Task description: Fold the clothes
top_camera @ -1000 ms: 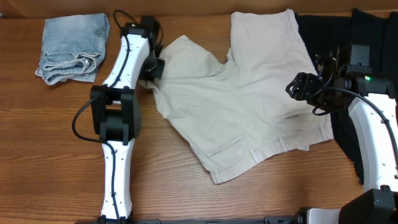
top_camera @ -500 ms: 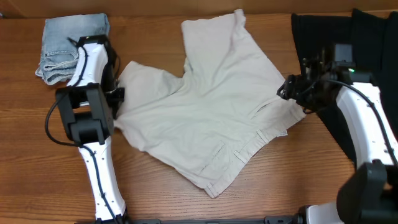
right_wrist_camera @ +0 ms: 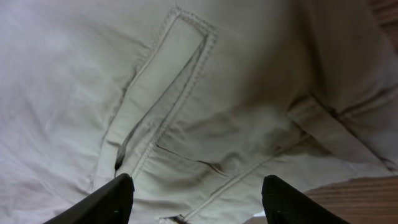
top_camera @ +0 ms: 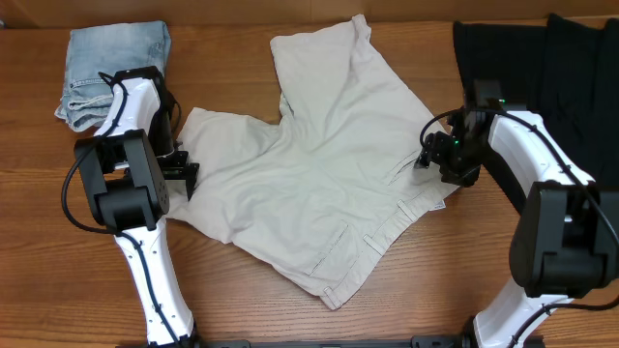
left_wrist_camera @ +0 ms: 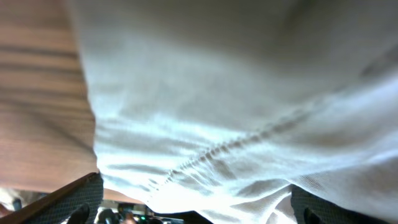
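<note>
Overhead, the light is even and bright from above — sharp focus, soft short shadows beside the arms (top_camera: 153,280) and in the folds of the shorts (top_camera: 319,184). The left wrist view is overexposed, cloth glaring white and blurred. The right wrist view is dimmer, greyer, stitching crisp.

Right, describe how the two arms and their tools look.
The left arm and right arm have white tubular links with chunky black joint housings and thin black cables looping alongside. The left tool and right tool are black with two dark fingers each.
</note>
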Controlling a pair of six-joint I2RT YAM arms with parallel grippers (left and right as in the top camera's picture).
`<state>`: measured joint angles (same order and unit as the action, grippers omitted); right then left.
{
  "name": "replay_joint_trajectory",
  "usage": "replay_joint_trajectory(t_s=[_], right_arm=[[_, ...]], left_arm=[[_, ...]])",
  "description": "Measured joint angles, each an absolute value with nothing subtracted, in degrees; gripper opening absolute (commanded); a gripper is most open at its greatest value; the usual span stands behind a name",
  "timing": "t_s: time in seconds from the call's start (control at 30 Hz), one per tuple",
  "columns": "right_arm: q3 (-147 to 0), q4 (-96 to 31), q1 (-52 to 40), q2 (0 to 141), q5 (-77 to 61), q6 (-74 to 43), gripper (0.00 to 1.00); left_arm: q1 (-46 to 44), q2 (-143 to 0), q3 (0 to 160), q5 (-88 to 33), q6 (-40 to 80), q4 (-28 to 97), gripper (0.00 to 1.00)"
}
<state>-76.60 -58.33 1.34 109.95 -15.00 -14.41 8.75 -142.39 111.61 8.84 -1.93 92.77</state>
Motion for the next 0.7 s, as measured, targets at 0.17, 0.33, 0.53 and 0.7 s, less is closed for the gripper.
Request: replay_joint_trajectory(t_s=[0.17, 0.33, 0.53, 0.7], right_arm=[[-76.6, -56.25, -0.27, 111.13, -14.74, -15.09, 0.68], [-75.64, -50.61, -1.54, 112.03, -13.69, -18.11, 0.64], [-73.34, -46.57, -1.65, 111.87, -12.08, -21.67, 0.63], [-72.47, -44.07, -2.04, 111.48, -8.93, -23.27, 0.63]], left_arm=[[6.15, -143.33, 115.2, 7.4, -3.49, 92.6, 1.0], [0.03, -145.67, 126.72, 5.69, -2.9, 87.94, 1.0], [-7.46, -148.16, 140.73, 5.08, -2.52, 83.02, 1.0], [-10.09, -148.18, 149.56, 5.37, -2.17, 80.12, 1.0]])
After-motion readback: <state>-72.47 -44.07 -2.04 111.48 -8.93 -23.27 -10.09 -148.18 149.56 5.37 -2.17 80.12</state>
